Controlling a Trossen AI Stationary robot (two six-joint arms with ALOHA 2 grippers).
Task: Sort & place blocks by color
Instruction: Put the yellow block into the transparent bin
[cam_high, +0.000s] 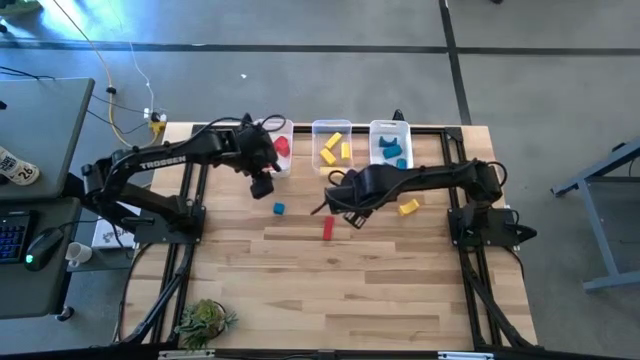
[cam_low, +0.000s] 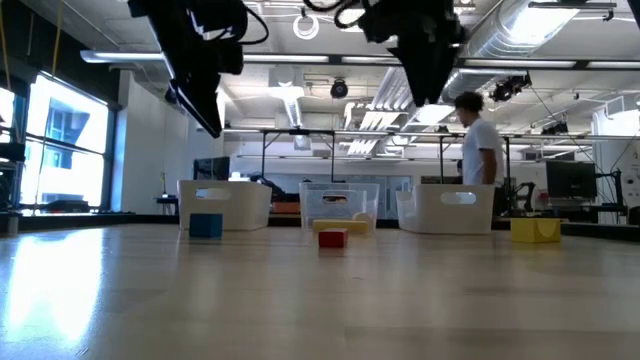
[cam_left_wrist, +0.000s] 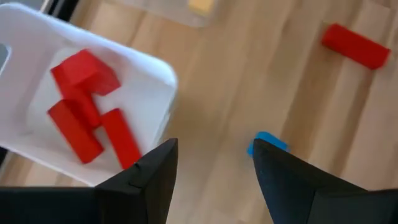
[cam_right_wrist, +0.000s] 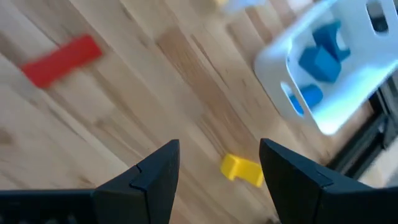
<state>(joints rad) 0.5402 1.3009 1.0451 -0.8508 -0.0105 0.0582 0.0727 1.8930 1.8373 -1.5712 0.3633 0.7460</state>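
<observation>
Wood table (cam_high: 350, 290) under spread, empty left pincer (cam_left_wrist: 214, 165) and right pincer (cam_right_wrist: 219, 165).

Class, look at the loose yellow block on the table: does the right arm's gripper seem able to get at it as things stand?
Probably yes. The right gripper hangs open above the bare wood with the yellow block lying alone in front of it, clear of the bin with the blue blocks; nothing sits between them.
</observation>
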